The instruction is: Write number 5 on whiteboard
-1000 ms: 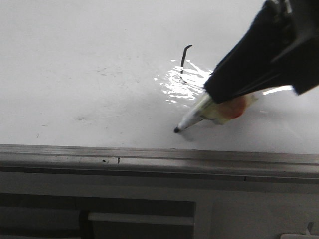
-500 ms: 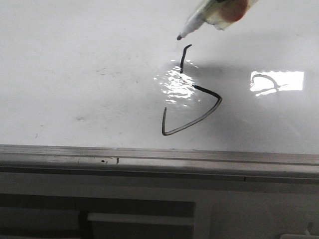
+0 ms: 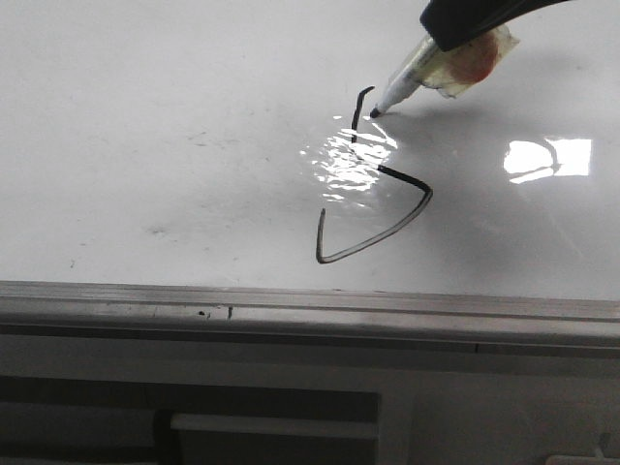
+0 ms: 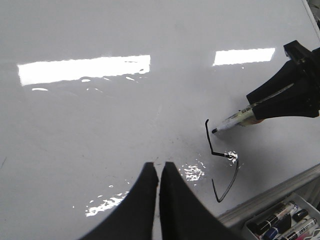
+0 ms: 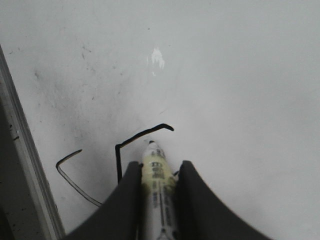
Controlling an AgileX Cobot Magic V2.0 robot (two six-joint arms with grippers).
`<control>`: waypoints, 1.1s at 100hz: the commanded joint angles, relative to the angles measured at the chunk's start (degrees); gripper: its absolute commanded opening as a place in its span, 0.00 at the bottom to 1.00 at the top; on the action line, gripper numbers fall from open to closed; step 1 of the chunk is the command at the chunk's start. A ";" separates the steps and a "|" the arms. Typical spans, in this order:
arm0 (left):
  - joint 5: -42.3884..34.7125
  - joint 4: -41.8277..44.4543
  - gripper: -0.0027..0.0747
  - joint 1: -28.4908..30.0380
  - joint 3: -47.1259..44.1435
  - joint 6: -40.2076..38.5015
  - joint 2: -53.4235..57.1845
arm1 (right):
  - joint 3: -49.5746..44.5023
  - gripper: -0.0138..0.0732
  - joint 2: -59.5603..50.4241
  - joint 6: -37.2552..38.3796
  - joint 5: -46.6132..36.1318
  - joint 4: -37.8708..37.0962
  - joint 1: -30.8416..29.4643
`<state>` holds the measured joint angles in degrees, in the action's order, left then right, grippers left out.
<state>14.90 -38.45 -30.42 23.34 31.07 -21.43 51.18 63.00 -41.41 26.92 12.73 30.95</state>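
One whiteboard [image 3: 174, 116], glossy white, lying flat as the work surface, with glare patches and faint grey smudges; grey metal frame edge [image 3: 291, 305] along its near side in the front view. One number 5 [image 3: 373, 203], unfinished: short vertical stroke with a small hook at its top, then an angular hooked bottom that ends in an upturned tail near the frame; no full top bar visible. It sits at the near-right part of the board, partly over a bright glare spot. One marker [image 3: 417, 73] in use, pale barrel with a label, black tip down at or just off the board, right beside the top of the vertical stroke; contact cannot be confirmed. Two hands. Right hand [image 5: 159, 172] is clamped on the marker, black fingers [image 5: 127, 200] pressed on both sides of the barrel, tip poking out ahead of them. Left hand [image 4: 159, 172] is empty, its two fingers closed together with only a hairline gap, hovering over bare board well left of the drawing, touching nothing. One tray [image 4: 285, 225] of spare markers peeks in past the board's frame in the left wrist view; at least three markers in it, exact count unclear. Below the frame in the front view, grey panels; room not visible otherwise.
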 commanded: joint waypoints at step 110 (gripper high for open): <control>-4.05 -1.18 0.01 0.30 1.59 -0.44 -0.34 | 1.35 0.09 -4.55 4.30 3.93 -2.33 -10.87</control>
<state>14.90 -38.45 -30.42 23.34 31.07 -21.43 51.68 59.07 -37.43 33.38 13.23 20.88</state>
